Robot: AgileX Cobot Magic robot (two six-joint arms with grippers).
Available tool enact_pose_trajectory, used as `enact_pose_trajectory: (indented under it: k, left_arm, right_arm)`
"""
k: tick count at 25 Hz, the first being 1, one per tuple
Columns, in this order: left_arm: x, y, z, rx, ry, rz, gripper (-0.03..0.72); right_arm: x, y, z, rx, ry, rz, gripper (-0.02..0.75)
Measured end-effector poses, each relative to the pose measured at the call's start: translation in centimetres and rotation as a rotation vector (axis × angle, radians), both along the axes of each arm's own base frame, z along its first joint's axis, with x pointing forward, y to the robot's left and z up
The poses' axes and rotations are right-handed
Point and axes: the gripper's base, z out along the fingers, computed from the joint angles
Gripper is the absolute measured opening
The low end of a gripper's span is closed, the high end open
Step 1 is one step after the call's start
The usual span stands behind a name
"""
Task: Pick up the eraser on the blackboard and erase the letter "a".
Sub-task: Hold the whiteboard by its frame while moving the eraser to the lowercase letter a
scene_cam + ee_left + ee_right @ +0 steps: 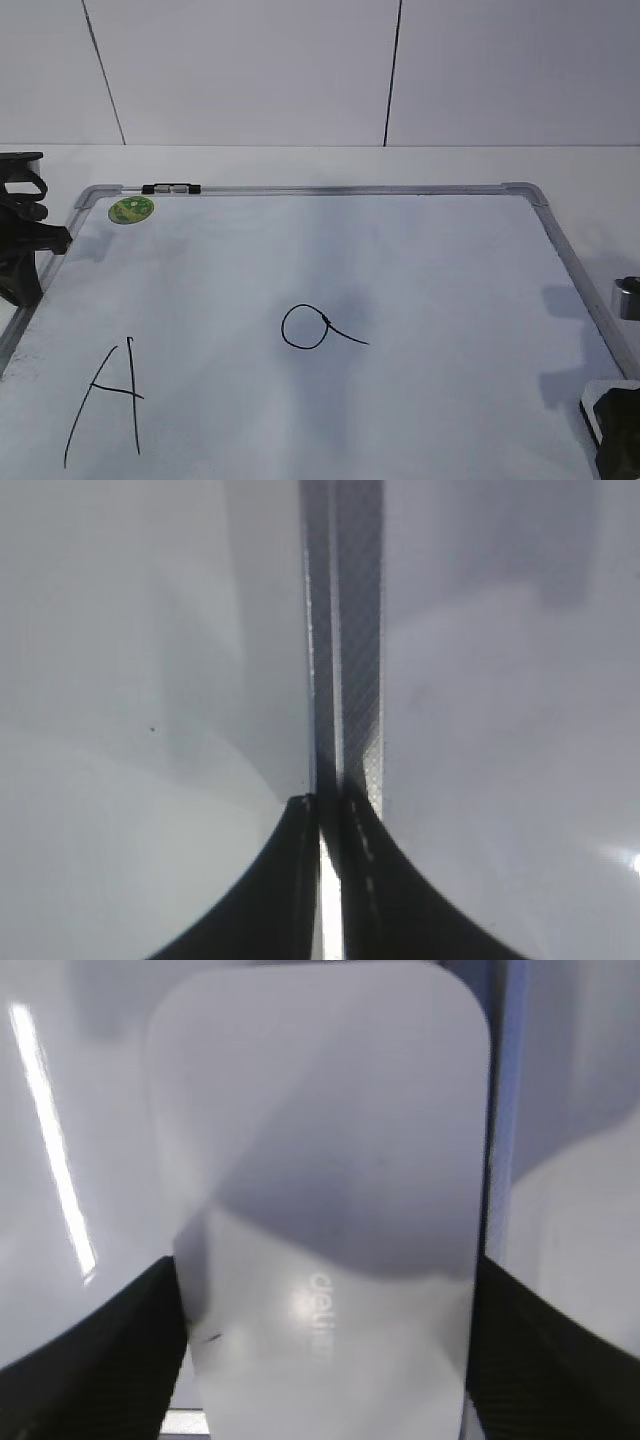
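White oblong eraser [320, 1190] with rounded corners, right claw [325, 1345] fingers flanking it, grip unclear, left claw [330, 810] closed.

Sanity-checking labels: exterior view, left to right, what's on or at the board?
Left gripper → green sticker → marker on the blackboard's top frame → letter "a" → eraser under the right gripper. Capital A skipped: overlaps sticker and marker horizontally.

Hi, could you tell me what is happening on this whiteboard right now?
The right gripper has its fingers either side of the white oblong plastic eraser, at the large white dry-erase board's lower right corner. Whether it is gripped is unclear. The small hand-drawn black lowercase "a" is unerased. The left gripper sits shut over the board's grey frame.
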Motion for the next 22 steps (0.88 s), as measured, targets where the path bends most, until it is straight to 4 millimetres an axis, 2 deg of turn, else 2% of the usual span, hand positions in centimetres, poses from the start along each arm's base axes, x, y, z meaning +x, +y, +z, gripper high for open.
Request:
enact_pose_trajectory:
  k: [3, 7, 22]
  left_arm:
    - [0.0, 0.0, 0.0, 0.0, 0.0, 0.0, 0.017]
    - [0.0, 0.0, 0.0, 0.0, 0.0, 0.0, 0.017]
    - [0.04, 0.0, -0.02, 0.0, 0.0, 0.0, 0.017]
  right_arm:
    - [0.0, -0.02, 0.0, -0.003, 0.0, 0.002, 0.573]
    - [0.01, -0.04, 0.0, -0.005, -0.001, 0.004, 0.551]
    - [0.59, 0.09, 0.85, -0.002, 0.004, 0.003, 0.542]
